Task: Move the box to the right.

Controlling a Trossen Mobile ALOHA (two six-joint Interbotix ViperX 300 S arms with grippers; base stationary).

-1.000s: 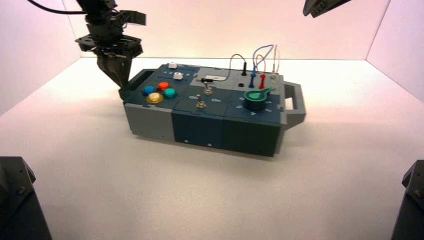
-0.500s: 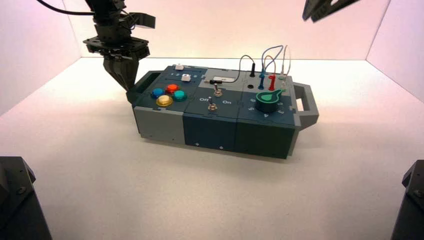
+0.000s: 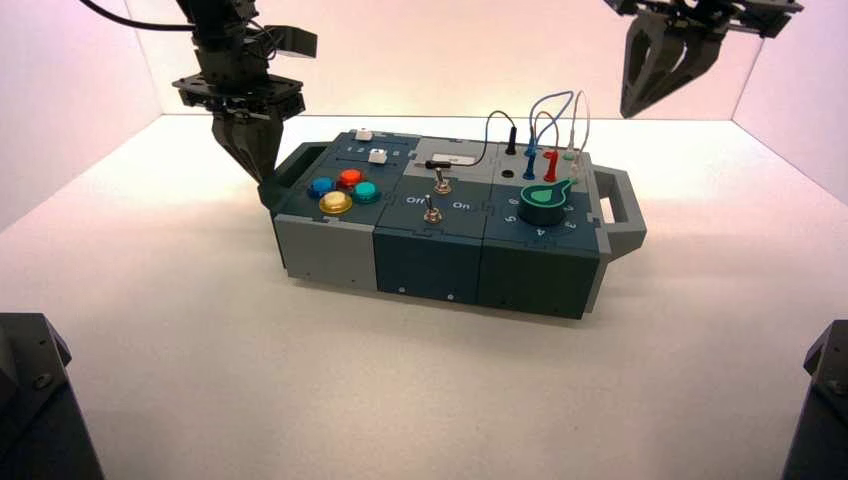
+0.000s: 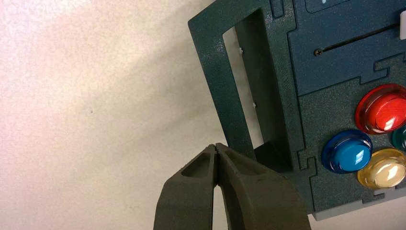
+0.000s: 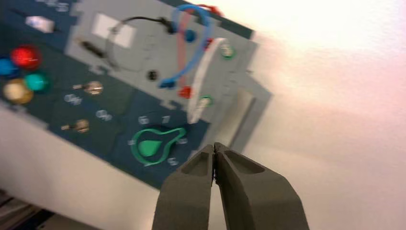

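We are keeping the left gripper (image 4: 216,146) closed on nothing, its tip pressing at the box's (image 3: 430,215) dark, grainy left handle (image 4: 218,79). The right gripper (image 5: 215,145) is hovering, closed and empty, beyond the right handle (image 3: 620,205). The angular box is sitting mid-table.

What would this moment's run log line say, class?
left hand: shut, at box's left handle | right hand: shut, above beyond right handle

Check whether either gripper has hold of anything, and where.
Nothing held: left gripper is shut against the box's left end handle; right gripper is shut, gripping nothing.
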